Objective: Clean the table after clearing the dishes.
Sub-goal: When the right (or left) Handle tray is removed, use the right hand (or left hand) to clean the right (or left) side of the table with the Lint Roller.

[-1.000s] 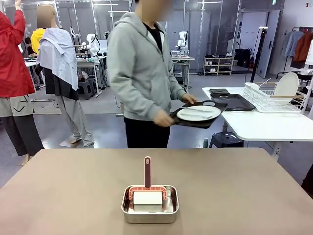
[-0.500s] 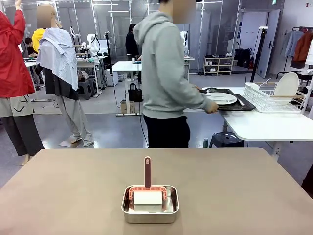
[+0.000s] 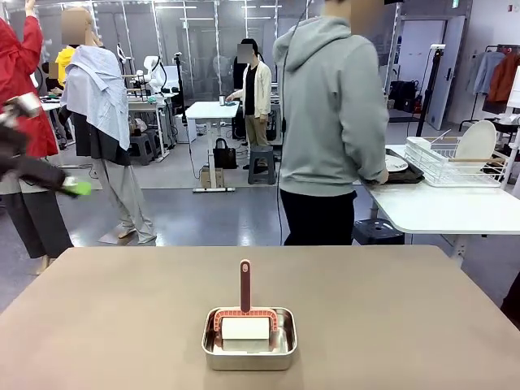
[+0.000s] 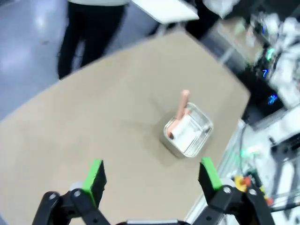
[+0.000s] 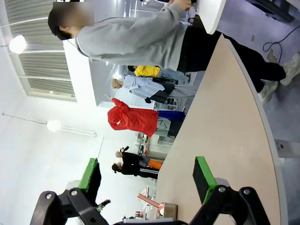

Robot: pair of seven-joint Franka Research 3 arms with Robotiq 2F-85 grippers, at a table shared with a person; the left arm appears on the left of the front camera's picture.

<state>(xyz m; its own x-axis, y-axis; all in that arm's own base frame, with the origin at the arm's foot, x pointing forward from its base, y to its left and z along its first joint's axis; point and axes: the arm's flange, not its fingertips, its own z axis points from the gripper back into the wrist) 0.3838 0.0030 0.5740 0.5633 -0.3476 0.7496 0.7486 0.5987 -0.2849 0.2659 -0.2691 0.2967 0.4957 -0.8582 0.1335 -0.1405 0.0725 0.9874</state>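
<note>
Since earlier, the dishes (image 3: 396,164) have been set at the white table's (image 3: 439,213) left edge (person's (image 3: 329,106) back turned); left gripper (image 4: 150,176) and right gripper (image 5: 147,180) are each seen with jaws apart.

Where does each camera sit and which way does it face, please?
Front view: fixed on the robot's side, facing across the table at the person by the white table; blurred left end effector at left.
Left wrist view: on that wrist, looking down at the pan; open left end effector below.
Right wrist view: rolled sideways, facing the person along the table; open right end effector below.
Shared: the pan, in front and left wrist views.
</note>
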